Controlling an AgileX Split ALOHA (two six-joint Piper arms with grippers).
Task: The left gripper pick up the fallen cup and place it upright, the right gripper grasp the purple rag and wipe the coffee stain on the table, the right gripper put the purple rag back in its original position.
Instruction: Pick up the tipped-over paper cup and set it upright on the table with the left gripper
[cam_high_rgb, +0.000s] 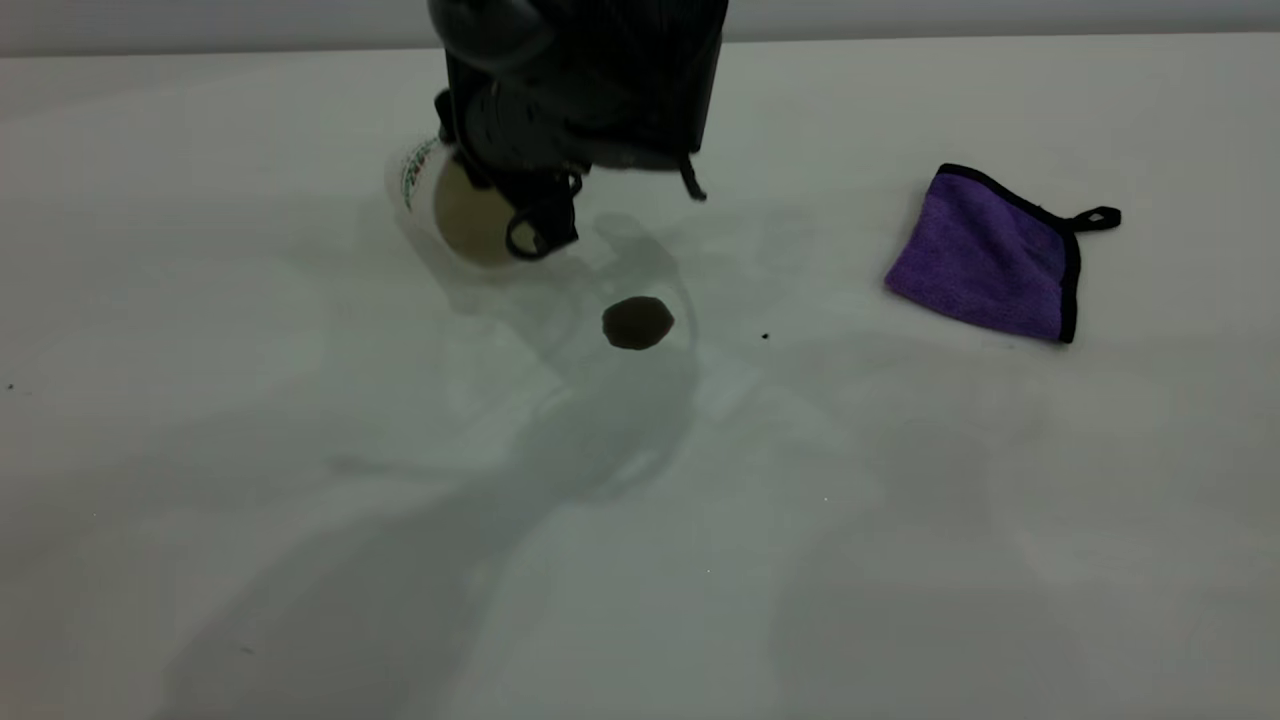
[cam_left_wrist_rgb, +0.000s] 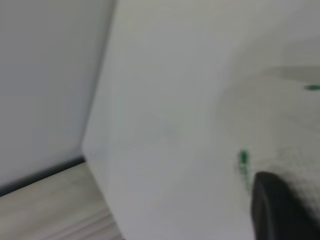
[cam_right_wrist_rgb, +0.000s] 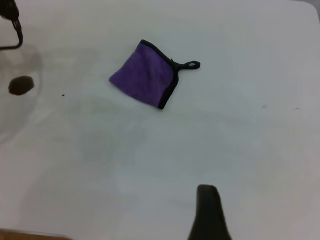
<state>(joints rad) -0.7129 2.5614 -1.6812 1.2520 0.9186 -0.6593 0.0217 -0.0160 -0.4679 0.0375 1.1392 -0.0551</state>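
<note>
Nearest the outside camera, bare white table (cam_high_rgb: 300, 560), crossed only by faint shadows. A little farther back, near the middle, the coffee stain (cam_high_rgb: 638, 323): small, dark, roundish, unwiped (the tiny black speck to its right is not it).

Off to the right and well apart from the stain, the purple rag (cam_high_rgb: 985, 255), flat on the table, hanging loop toward the far right, untouched. Above the table on that side, the right gripper (cam_right_wrist_rgb: 208, 212), looking down at the rag from well short of it; open or shut, cannot tell.

Farther back, just behind and left of the stain, the cup (cam_high_rgb: 462, 215), tipped with its cream mouth toward the camera. On it, the left gripper (cam_high_rgb: 520, 215), jaws apparently closed over the rim, one finger crossing the mouth. Whether the base is clear of the table, hard to say.

Step in hand, by the look of it: righting the cup.
- Keep the grip light, since paper walls buckle.
- Rotate about the base rather than dragging.
- Turn the mouth upward and away from the stain, so that the rim does not smear it.
- Set down flat, well clear of the blot (room for the rag later), then open wide before lifting straight up.
</note>
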